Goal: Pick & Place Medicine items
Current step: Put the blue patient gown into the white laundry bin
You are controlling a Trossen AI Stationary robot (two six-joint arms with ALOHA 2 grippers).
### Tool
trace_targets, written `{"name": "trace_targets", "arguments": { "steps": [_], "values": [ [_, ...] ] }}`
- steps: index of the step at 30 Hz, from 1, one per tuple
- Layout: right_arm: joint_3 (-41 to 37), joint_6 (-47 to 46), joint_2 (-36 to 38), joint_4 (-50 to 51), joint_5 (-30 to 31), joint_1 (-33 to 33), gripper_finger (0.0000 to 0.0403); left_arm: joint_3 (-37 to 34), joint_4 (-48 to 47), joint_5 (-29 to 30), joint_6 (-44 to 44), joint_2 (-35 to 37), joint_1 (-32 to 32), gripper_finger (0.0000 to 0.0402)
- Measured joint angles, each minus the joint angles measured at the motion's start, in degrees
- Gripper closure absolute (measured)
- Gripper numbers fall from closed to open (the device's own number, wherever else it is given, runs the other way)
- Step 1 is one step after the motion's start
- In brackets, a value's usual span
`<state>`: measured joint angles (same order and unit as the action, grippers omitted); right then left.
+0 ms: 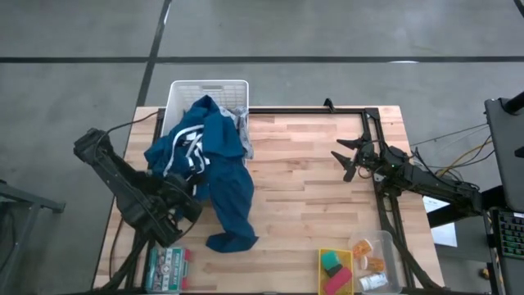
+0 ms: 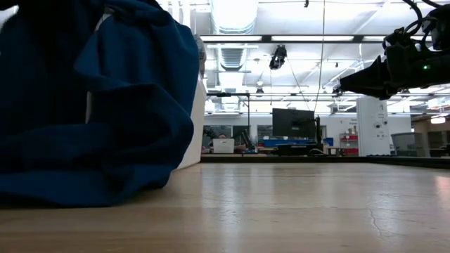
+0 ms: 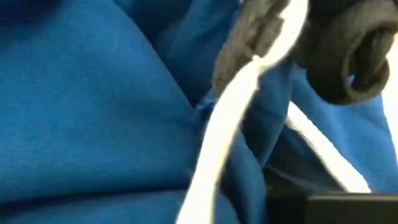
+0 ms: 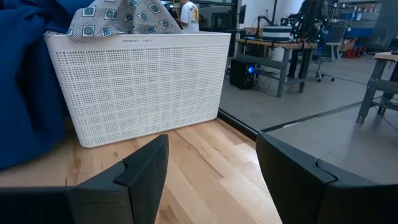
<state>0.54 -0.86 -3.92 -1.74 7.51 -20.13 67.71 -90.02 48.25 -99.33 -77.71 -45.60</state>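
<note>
The medicine items lie in a clear tub (image 1: 385, 256) at the table's near right corner: a small white carton (image 1: 372, 283) and a few orange pill bottles. My right gripper (image 1: 345, 162) hovers open above the table's right half, well to the far side of the tub. It points toward the white basket (image 4: 143, 87), with bare wood between its fingers (image 4: 211, 180), and it also shows high up in the low view (image 2: 358, 79). My left gripper (image 1: 182, 205) sits against the blue garment (image 1: 217, 164), and its wrist view is filled with blue cloth (image 3: 93, 106) and a white drawstring (image 3: 230, 118).
A blue garment spills from the white laundry basket (image 1: 209, 92) onto the table's left half, and it blocks the left of the low view (image 2: 91, 105). A yellow tray with green and pink blocks (image 1: 335, 270) stands beside the tub. A flat green-and-white box (image 1: 166, 269) lies at the near left.
</note>
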Motion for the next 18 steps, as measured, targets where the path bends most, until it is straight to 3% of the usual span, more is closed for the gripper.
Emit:
{"name": "trace_targets", "arguments": {
  "steps": [3, 10, 18],
  "values": [
    [0.00, 0.00, 0.00, 0.00, 0.02, 0.01, 0.0165, 1.64, 0.02, 2.25, 1.60, 0.00, 0.00, 0.0393],
    [0.00, 0.02, 0.00, 0.00, 0.01, 0.01, 0.0165, 7.99, 0.13, 10.17, 8.98, 0.00, 0.00, 0.0386],
    [0.00, 0.00, 0.00, 0.00, 0.00, -0.01, 0.0165, 24.02, 0.14, 20.26, 38.08, 0.00, 0.37, 0.0389]
  ]
}}
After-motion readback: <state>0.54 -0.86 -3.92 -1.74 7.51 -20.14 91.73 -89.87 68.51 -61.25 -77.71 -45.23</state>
